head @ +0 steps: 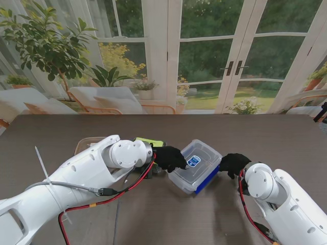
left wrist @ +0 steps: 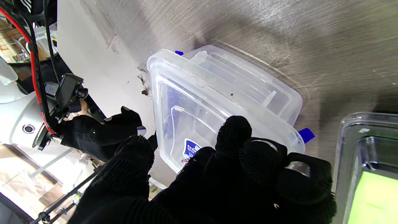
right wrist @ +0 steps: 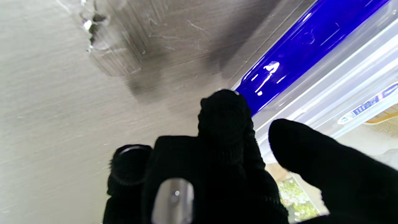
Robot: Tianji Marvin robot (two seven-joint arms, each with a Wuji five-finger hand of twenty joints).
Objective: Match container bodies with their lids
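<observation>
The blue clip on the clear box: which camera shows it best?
The right wrist view: the blue clip runs large across the upper right, one right robot hand fingertip at its end. The stand view shows it as a thin strip along the clear box; the left wrist view shows only a corner.

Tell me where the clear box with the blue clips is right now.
In the stand's view the clear box sits mid-table, slightly to the right, between the left hand touching its lid and the right hand at its blue clip.
</observation>
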